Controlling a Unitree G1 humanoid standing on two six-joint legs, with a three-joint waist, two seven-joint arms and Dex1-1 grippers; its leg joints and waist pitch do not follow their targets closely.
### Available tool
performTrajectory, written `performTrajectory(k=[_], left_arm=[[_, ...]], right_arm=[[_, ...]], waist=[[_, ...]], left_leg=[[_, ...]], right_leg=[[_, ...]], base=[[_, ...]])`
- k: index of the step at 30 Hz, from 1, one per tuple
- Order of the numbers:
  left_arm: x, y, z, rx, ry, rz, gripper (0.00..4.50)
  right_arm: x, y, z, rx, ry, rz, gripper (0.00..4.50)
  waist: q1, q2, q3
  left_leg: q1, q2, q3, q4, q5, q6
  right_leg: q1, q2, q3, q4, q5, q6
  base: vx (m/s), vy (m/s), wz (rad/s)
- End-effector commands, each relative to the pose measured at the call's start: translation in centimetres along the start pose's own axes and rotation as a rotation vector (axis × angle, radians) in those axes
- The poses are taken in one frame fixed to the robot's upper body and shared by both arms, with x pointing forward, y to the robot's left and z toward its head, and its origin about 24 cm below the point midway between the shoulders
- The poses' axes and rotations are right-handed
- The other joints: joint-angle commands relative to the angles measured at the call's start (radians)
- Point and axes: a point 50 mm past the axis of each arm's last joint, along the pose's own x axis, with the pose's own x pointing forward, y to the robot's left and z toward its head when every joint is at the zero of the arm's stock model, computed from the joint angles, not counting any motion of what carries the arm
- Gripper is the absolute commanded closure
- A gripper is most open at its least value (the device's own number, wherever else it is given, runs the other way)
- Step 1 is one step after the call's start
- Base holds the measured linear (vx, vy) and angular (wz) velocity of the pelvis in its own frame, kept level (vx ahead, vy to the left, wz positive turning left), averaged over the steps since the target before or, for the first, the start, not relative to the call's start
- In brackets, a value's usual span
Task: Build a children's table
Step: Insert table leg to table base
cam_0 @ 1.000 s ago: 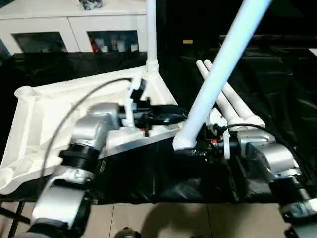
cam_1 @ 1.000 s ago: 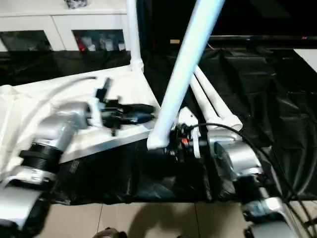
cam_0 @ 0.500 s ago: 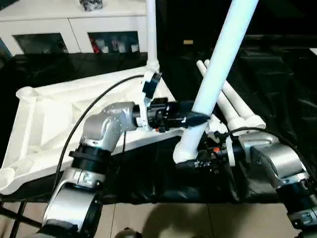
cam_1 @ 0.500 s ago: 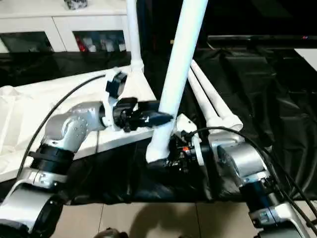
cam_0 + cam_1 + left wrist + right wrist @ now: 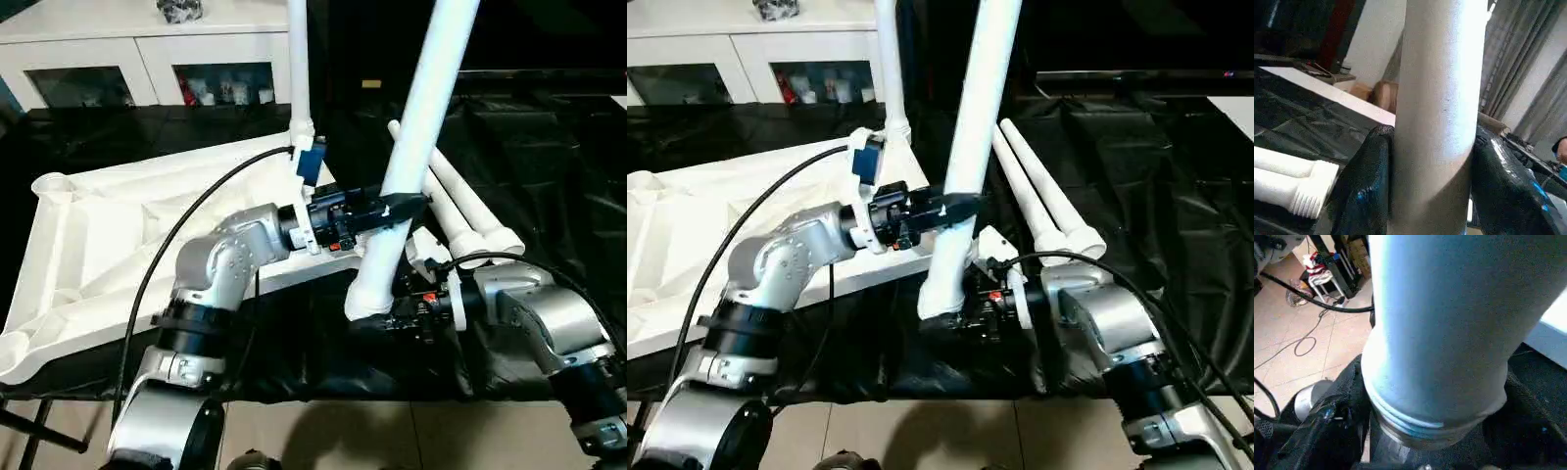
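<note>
- Rising steeply from between both grippers, a long white tubular leg (image 5: 421,127) leans slightly toward the robot's right as it climbs, its flared end lowest.
- Clamped on that flared end, the right gripper (image 5: 377,311) holds the leg from below; in the right wrist view its black fingers (image 5: 1327,431) sit on either side of the collar.
- Higher on the shaft, the left gripper (image 5: 397,208) has its two black fingers (image 5: 1369,181) against either side of the tube, closed on it.
- Behind the left gripper lies the white tabletop (image 5: 108,245), ribbed underside up, on black sheeting (image 5: 549,166).
- A second leg (image 5: 299,69) stands upright in the tabletop's far corner socket.
- Two more legs (image 5: 460,211) lie side by side on the sheeting, just beyond the right gripper.
</note>
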Motion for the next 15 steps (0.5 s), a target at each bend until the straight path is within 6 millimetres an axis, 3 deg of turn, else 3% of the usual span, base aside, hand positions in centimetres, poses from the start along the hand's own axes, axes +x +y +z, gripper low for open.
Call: performTrajectory(k=[1, 4, 5, 6, 7, 10, 12, 13, 15], left_arm=[[-0.8, 0.4, 0.8, 0.012, -0.052, 0.074, 2.54], [-1.0, 0.6, 1.0, 0.005, -0.074, 0.088, 2.55], [-1.0, 0.7, 1.1, 0.009, -0.088, 0.101, 2.55], [-1.1, 0.8, 1.2, 0.015, -0.093, 0.111, 2.55], [-1.1, 0.9, 1.4, 0.018, -0.101, 0.125, 2.55], [-1.3, 1.5, 2.2, 0.043, -0.142, 0.193, 2.55], [-1.4, 1.8, 2.4, 0.083, -0.138, 0.234, 2.57], [-1.4, 1.9, 2.5, 0.099, -0.13, 0.242, 2.57], [-1.6, 2.2, 2.7, 0.118, -0.136, 0.286, 2.59]], right_arm=[[-0.3, -0.1, 0.6, -0.034, 0.01, -0.031, 1.75], [-0.4, -0.2, 0.6, -0.038, 0.01, -0.052, 1.76], [-0.5, -0.4, 0.7, -0.049, 0.008, -0.087, 1.76], [-0.6, -0.6, 0.7, -0.057, 0.006, -0.108, 1.76], [-0.7, -0.9, 0.9, -0.049, -0.022, -0.135, 1.2], [-1.1, -2.0, 1.8, -0.045, -0.117, -0.244, 0.98], [-1.4, -2.1, 2.1, -0.038, -0.148, -0.258, 0.77], [-1.6, -2.2, 2.2, -0.04, -0.157, -0.265, 0.69], [-2.4, -2.4, 3.0, -0.015, -0.233, -0.301, 0.54]], waist=[[0.001, -0.011, -0.078], [0.002, -0.011, -0.077], [0.003, -0.001, -0.078], [0.0, -0.005, -0.077], [0.0, -0.008, -0.078], [-0.006, -0.002, -0.079], [-0.009, -0.009, -0.079], [-0.009, -0.006, -0.079], [-0.007, -0.01, -0.083]], left_leg=[[0.012, 0.038, -0.024, -0.051, -0.106, 0.097], [0.013, 0.037, -0.024, -0.051, -0.116, 0.091], [0.013, 0.038, -0.025, -0.051, -0.117, 0.087], [0.013, 0.037, -0.024, -0.051, -0.118, 0.086], [0.013, 0.036, -0.025, -0.052, -0.12, 0.084], [0.011, 0.033, -0.026, -0.05, -0.116, 0.074], [0.012, 0.031, -0.026, -0.051, -0.115, 0.076], [0.011, 0.032, -0.026, -0.051, -0.106, 0.081], [0.012, 0.034, -0.025, -0.048, -0.081, 0.095]], right_leg=[[0.062, -0.061, 0.04, -0.075, -0.148, -0.219], [0.063, -0.062, 0.04, -0.077, -0.158, -0.217], [0.062, -0.063, 0.04, -0.076, -0.162, -0.215], [0.062, -0.061, 0.04, -0.079, -0.16, -0.213], [0.063, -0.062, 0.039, -0.078, -0.156, -0.214], [0.063, -0.061, 0.037, -0.075, -0.149, -0.213], [0.066, -0.061, 0.038, -0.078, -0.158, -0.205], [0.066, -0.06, 0.038, -0.078, -0.158, -0.201], [0.065, -0.059, 0.038, -0.072, -0.122, -0.206]], base=[[0.0, 0.0, 0.0], [0.0, 0.0, 0.0], [0.0, 0.0, 0.0], [0.0, 0.0, 0.0], [0.0, 0.0, 0.0], [0.0, 0.0, 0.0], [0.0, 0.0, 0.0], [0.0, 0.0, 0.0], [0.0, 0.0, 0.0]])
